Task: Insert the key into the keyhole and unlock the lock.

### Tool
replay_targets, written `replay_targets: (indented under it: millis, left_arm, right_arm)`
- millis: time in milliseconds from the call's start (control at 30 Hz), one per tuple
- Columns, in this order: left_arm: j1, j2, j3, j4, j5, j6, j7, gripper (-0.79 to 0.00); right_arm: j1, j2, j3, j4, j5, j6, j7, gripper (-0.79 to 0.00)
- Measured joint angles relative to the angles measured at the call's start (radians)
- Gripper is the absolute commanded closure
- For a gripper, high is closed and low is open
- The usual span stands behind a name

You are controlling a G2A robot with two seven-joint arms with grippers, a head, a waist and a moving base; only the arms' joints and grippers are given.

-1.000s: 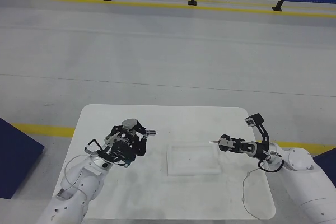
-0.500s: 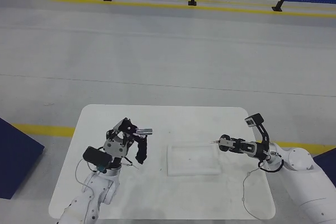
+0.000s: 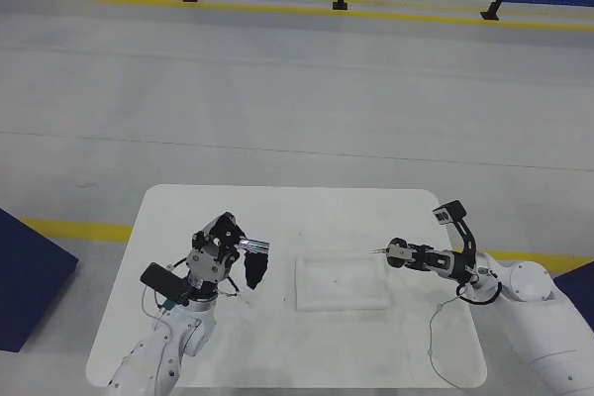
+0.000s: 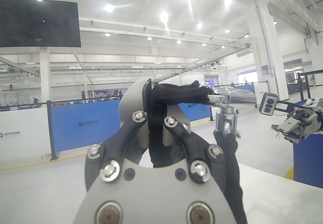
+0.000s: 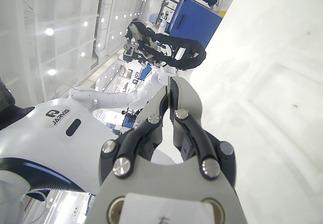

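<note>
Nearest, the smooth white round-cornered table (image 3: pixel 277 346) lies bare, with a shallow white rectangular tray (image 3: pixel 342 285) at mid-table. Above it, the left gripper (image 3: pixel 228 246) clamps the black woven-sleeved, chrome-bodied cable lock (image 4: pixel 232 99). Well apart, the right gripper (image 3: pixel 387 251) pinches the thin metal key (image 3: pixel 377 251).

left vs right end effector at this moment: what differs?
Load: the left end effector is shut on the lock, gripping its black-sleeved cable with the chrome body jutting past. The right end effector is shut on the thin key.
Place: the left end effector is over the left part of the table. The right end effector is by the right edge of the shallow tray.
Shared: both are shut and well apart.
</note>
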Motion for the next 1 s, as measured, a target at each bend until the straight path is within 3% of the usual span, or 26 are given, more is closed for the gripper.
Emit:
replay_targets:
  millis: [367,767,1000]
  left_arm:
    - [0.069,-0.003,-0.027,-0.085,-0.019,0.03,-0.242,0.0]
    - [0.127,-0.012,-0.07,-0.118,-0.006,0.152,-0.322,0.0]
    - [0.127,-0.012,-0.07,-0.118,-0.006,0.152,-0.322,0.0]
  right_arm:
    - [-0.031,-0.017,-0.049,-0.193,-0.092,-0.065,-0.071,0.0]
    - [0.016,-0.056,-0.13,-0.257,-0.276,-0.069,-0.28,0.0]
    - [0.018,-0.057,-0.133,-0.258,-0.285,-0.067,-0.285,0.0]
